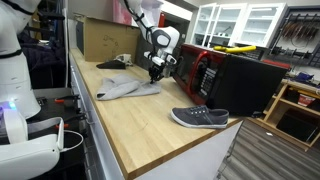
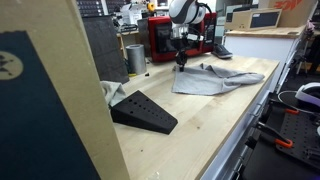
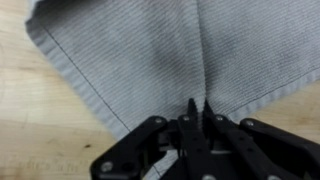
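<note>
Pinching a fold of the grey cloth [image 3: 140,50] near its edge, the hand [image 3: 197,108] sits clenched

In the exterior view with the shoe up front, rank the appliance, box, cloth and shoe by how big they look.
1. appliance
2. box
3. cloth and shoe: these look about alike. The shoe is nearer the camera, so I won't rank them.
</note>
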{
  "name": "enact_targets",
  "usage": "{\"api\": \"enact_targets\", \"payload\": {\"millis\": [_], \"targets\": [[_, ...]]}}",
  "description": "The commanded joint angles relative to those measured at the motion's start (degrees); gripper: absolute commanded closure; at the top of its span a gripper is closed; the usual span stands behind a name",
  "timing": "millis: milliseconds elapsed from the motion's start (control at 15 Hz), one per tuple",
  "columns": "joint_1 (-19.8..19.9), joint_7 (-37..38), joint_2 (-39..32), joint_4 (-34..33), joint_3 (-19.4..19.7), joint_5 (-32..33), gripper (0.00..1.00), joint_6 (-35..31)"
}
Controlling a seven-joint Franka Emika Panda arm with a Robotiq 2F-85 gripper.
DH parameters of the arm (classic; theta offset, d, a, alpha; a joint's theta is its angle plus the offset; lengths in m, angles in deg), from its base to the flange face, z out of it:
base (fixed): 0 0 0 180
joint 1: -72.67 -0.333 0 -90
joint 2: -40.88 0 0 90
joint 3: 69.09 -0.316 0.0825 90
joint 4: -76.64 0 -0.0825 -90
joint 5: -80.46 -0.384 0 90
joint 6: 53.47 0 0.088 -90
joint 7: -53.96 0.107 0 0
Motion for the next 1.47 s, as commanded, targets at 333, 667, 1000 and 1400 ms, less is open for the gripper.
{"api": "enact_targets", "payload": {"millis": [333,667,1000,1400], "targets": [[0.67,0.03,-1.84,-7.71,-2.31,-1.92,0.68,-1.37],[2.80,0.01,4.39,-1.87,-2.04,-3.98,0.32,-1.25],[6.35,-0.03,10.49,5.65,-2.10,-13.92,0.00,4.62],[6.31,2.13,15.40,14.06,0.90,-17.99,0.00,6.63]]}}
